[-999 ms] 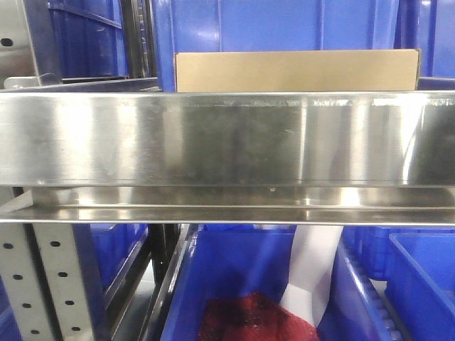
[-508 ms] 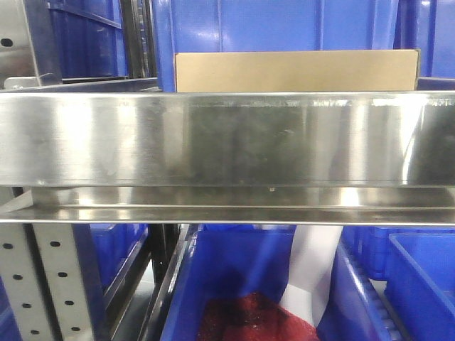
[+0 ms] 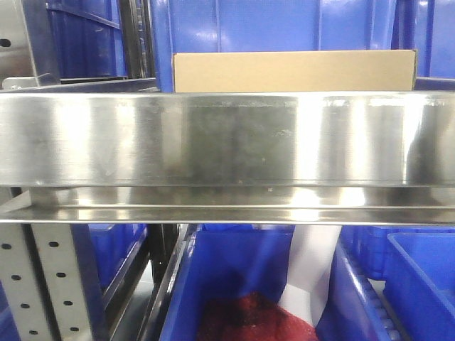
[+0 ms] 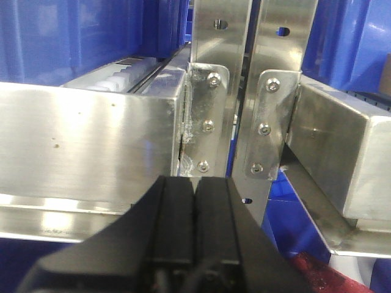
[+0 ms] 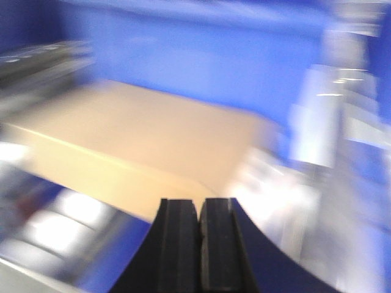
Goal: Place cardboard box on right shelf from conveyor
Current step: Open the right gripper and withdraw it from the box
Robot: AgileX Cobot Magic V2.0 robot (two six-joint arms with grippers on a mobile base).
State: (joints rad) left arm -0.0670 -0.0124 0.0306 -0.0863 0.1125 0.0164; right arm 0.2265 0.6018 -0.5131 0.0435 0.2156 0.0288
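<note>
**Q:** Whereabouts of the cardboard box (image 3: 294,71)?

**A:** Resting on the right shelf (image 3: 227,138), behind the broad shiny front lip, with blue bins (image 3: 270,25) close behind. Only the upper strip of its long tan face visible above the lip in the front view. Conveyor-like rollers visible at the top left of the left wrist view. Placement judged essentially done.

**Q:** State of each pincer?

**A:** Right pincer (image 5: 200,244): black fingers pressed together, no gap, nothing held. Left pincer (image 4: 195,226): likewise closed tight and empty.

**Q:** Direction of the box from each pincer?

**A:** Ahead of the right pincer and slightly to its left, just beyond the fingertips, apart from them. Long axis running crosswise to the right pincer's pointing direction, angled from far-left toward near-right. Only a sliver of it at the right edge of the left wrist view; only steel ahead of the left pincer: a shelf end (image 4: 91,146), bolted uprights (image 4: 217,73) and a gap between two racks. Right arm judged nearer the box.

**Q:** Coming move?

**A:** Probably a straight retreat of the right pincer away from the box, back over the lip. Risk judged small: a clipped lip or a nudged box corner.

**Q:** Differences between views?

**A:** Front view: sharp, box seated level and parallel to the lip, but neither pincer visible. Right wrist view: top face of the box (image 5: 140,134) and the clear space between it and the fingertips, but heavily smeared, so edges and exact spacing uncertain. Left wrist view: sharp, rack joints, bolts, rollers and a sliver of the box, plus a blue bin with something red below right.
</note>
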